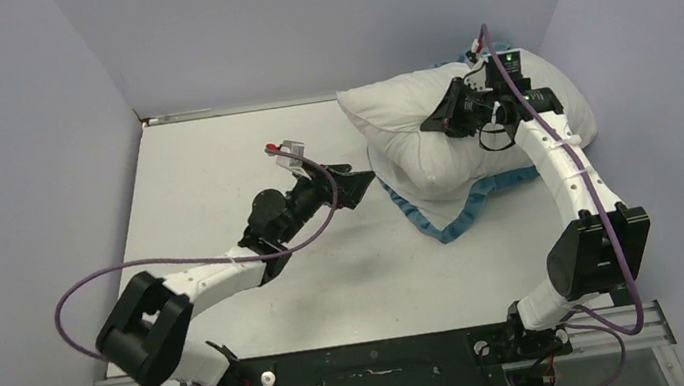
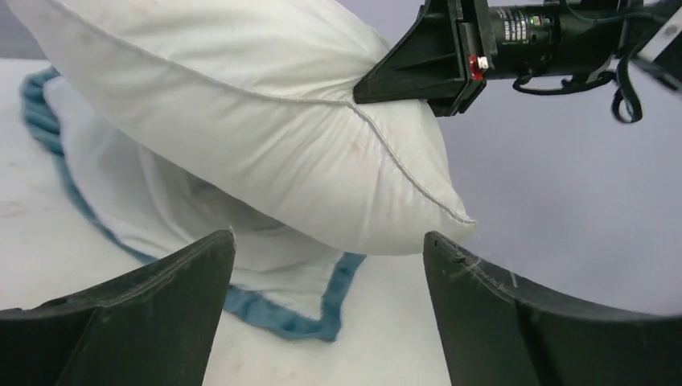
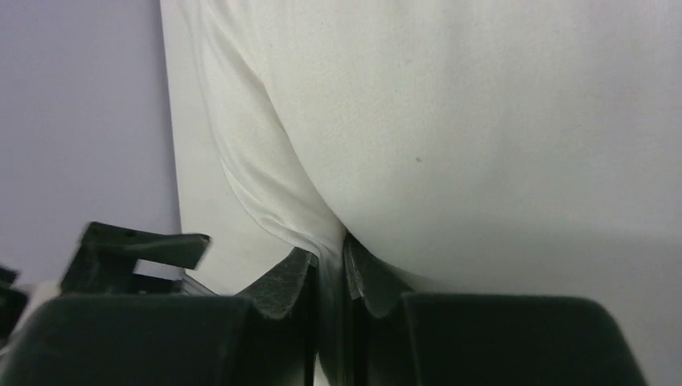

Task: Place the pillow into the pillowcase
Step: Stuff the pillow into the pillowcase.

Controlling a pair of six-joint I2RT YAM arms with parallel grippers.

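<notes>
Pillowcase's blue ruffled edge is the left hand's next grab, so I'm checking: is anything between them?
Nothing visible. Only bare white table lies between the open left hand and the limp blue-ruffled pillowcase. The plump white pillow, pinched by the right hand, overhangs the pillowcase from above, leaving its near edge exposed.

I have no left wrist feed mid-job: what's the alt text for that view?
The right end effector pinches the white pillow by its seam, holding it up over the blue-edged pillowcase lying on the table. The left end effector stands open and empty in the foreground.
</notes>
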